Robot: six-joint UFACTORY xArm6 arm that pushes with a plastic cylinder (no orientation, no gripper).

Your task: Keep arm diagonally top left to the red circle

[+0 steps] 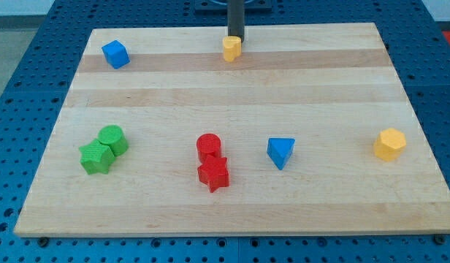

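The red circle (208, 146) sits low on the wooden board (232, 80), a little left of centre, touching a red star (213, 174) just below it. My tip (234, 38) is at the board's top edge, far above the red circle and slightly to its right. The tip touches or stands just behind a small yellow heart-like block (231, 49).
A blue cube (115, 54) lies at the top left. A green circle (112, 138) and a green star (96, 158) touch at the lower left. A blue triangle (280, 152) lies right of the red circle. A yellow hexagon (389, 144) lies at the right.
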